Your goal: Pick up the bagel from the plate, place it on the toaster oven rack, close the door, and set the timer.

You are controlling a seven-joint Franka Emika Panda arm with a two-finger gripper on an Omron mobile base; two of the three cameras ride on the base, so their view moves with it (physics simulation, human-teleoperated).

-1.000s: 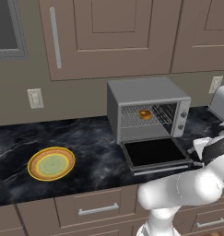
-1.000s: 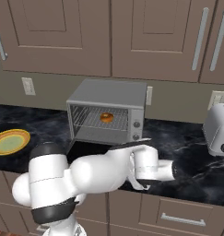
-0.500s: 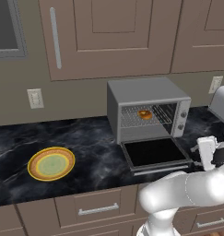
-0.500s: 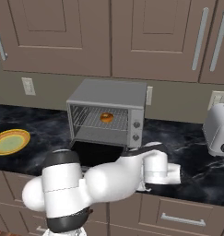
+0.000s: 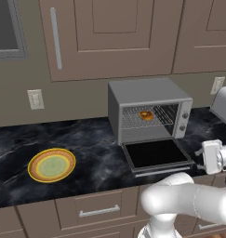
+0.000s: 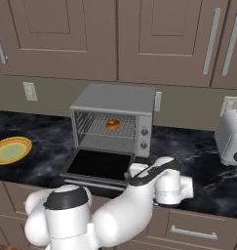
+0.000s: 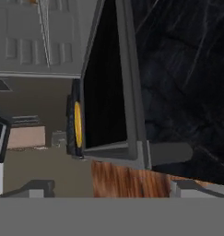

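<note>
1. Small golden-brown bagel (image 5: 145, 115), ring-shaped with a darker centre, lying on the toaster oven rack (image 5: 141, 118) inside the grey boxy oven (image 5: 148, 109); seen too through the oven's open front in the right base view (image 6: 112, 124).
2. Silver wire rack of thin parallel bars (image 6: 104, 127), spanning the oven's width, with the bagel toward its right half.
3. Door (image 5: 156, 154) dropped fully open, lying flat on the counter in front of the oven, dark glass pane facing up, grey frame around it, silver bar handle along the front edge.
4. In the hand view, the same door (image 7: 109, 87) seen edge-on and rolled sideways: black pane, grey frame, corner close in front of the camera.
5. Round plate (image 5: 51, 164), yellow rim, orange-red band, pale greenish centre, bare, on the black marbled counter (image 5: 86, 148) well to the left of the oven.
6. Gripper (image 7: 109, 188) with its two fingertips spread wide apart, holding nothing, near the door's corner but with a gap to it.
7. White hand (image 5: 212, 156) placed just beyond the door's right front corner, at counter height.
8. Silver toaster (image 6: 231, 138) on the counter, far right.
</note>
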